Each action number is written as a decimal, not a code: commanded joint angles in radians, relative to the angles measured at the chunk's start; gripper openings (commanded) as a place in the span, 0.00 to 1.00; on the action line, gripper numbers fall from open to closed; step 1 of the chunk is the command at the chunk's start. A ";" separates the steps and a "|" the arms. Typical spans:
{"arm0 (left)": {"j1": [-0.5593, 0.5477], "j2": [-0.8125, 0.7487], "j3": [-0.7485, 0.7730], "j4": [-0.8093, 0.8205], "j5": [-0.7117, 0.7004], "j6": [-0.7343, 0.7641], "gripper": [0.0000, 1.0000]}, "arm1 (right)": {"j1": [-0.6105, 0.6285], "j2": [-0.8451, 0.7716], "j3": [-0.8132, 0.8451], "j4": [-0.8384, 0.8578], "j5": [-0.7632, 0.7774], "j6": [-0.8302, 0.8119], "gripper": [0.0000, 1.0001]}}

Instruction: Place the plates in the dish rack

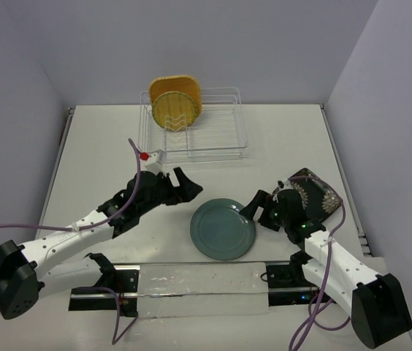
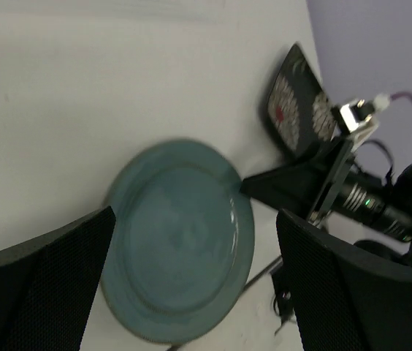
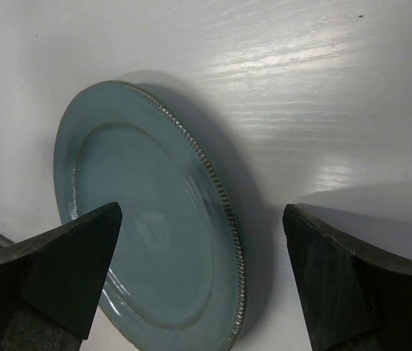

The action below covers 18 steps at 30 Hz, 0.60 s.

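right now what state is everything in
dish rack, holds two plates
orange-tan plate, upright in the rack
yellow plate, upright in the rack, in front
teal plate, flat on the table, not held
dark floral plate, on the table, partly hidden
left arm, jaws open, empty
right arm, jaws open, empty

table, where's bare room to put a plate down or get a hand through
Free: table left of the rack, the corner right of it, the strip between rack and teal plate. Crowded: left gripper and right gripper flank that plate, floral plate beside the right one.
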 commanded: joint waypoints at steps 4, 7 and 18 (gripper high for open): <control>-0.020 0.010 -0.149 0.091 0.133 -0.093 0.99 | -0.027 0.080 -0.031 -0.024 -0.163 -0.032 1.00; -0.020 0.035 -0.189 0.135 0.186 -0.085 0.99 | -0.049 0.093 -0.039 -0.024 -0.207 -0.050 1.00; -0.020 0.265 -0.195 0.158 0.370 -0.055 0.85 | -0.112 0.172 -0.094 0.039 -0.386 -0.054 0.99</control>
